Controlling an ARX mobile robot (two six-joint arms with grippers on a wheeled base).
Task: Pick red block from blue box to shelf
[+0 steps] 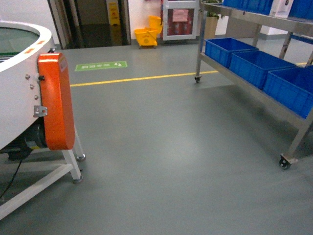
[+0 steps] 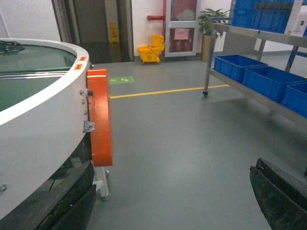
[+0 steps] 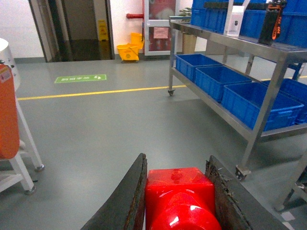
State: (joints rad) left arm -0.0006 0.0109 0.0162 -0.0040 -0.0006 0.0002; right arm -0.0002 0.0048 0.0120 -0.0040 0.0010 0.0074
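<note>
In the right wrist view the glossy red block (image 3: 180, 196) fills the gap between my two dark fingers, stud toward the camera; my right gripper (image 3: 176, 165) is shut on it, high above the grey floor. The steel shelf (image 3: 249, 48) stands ahead and to the right, also on the right of the head view as the shelf (image 1: 254, 22). My left gripper (image 2: 172, 191) is open, its black fingers (image 2: 276, 191) far apart with only floor between them. The blue box is out of view. Neither gripper shows in the head view.
Dark blue ribbed crates (image 1: 254, 66) line the shelf's lower tier, more on top. A white round machine with an orange guard (image 1: 56, 100) and white legs stands at left. A yellow floor line (image 1: 142, 77), a yellow mop bucket (image 1: 146, 36) and a doorway lie beyond.
</note>
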